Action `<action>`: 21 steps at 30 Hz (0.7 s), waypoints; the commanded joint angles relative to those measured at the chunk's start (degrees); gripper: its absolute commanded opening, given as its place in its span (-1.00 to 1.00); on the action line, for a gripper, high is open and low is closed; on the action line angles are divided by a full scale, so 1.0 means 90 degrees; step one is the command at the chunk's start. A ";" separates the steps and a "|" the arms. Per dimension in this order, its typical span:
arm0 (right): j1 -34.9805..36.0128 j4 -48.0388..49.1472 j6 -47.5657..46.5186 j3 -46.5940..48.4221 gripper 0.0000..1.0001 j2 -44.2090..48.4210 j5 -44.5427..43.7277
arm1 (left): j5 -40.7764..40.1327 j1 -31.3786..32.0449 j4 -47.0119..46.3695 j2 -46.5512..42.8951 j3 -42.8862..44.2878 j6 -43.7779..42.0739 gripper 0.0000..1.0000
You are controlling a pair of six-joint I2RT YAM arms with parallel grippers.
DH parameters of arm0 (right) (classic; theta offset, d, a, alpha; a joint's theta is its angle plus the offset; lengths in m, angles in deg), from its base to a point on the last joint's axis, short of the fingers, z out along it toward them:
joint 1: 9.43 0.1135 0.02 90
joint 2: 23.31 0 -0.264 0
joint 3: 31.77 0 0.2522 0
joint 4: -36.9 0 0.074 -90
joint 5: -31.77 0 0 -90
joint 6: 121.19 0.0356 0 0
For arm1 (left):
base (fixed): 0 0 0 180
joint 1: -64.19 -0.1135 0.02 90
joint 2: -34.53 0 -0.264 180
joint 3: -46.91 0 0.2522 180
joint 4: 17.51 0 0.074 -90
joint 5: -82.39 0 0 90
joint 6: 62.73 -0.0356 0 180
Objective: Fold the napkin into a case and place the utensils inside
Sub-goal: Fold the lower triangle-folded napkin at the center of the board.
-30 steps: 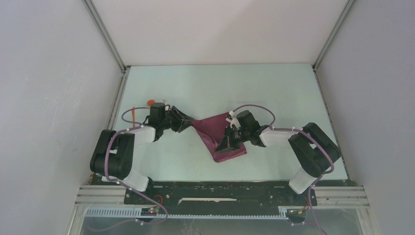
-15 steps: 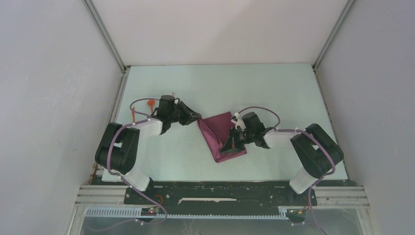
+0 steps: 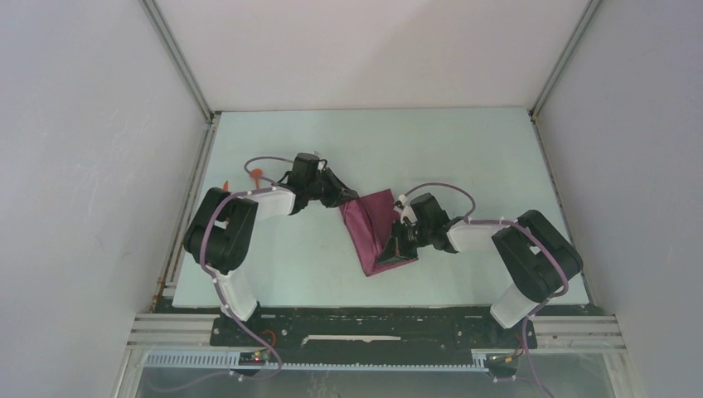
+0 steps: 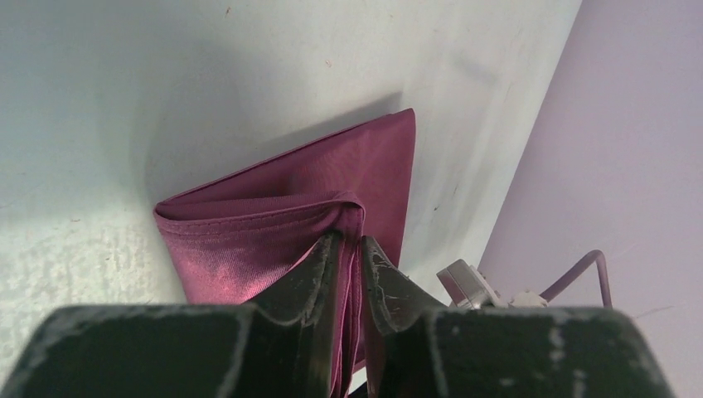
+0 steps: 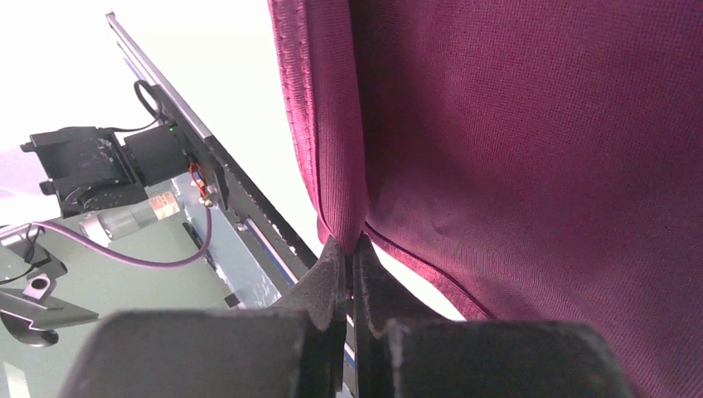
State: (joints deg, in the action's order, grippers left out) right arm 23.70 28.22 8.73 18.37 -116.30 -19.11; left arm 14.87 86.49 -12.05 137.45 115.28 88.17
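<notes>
Maroon napkin [image 3: 371,225] in left gripper [image 4: 348,238]

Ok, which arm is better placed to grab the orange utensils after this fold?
Left. The utensils lie far left, close to the left end effector; the right end effector is across the napkin, pinching its near side.

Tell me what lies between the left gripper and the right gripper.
The napkin alone: the top view shows it spanning from the left gripper to the right gripper, each pinching a fold of it.
</notes>
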 commanded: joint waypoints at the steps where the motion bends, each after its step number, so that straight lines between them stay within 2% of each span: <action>1: 0.0096 -0.0152 -0.0263 -0.0029 -1.00 0.0005 -0.0244 | -0.0125 0.0124 0.0091 0.0192 0.0322 -0.0189 -0.61; 21: 0.0171 -0.0289 -0.0361 -0.0029 -1.00 -0.0081 -0.0433 | 0.0019 0.0285 0.0131 0.0896 0.0794 -0.0248 -0.67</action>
State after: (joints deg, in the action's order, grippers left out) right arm 24.46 25.71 6.96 18.35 -116.98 -22.39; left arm 15.00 88.55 -10.30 144.79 120.18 87.56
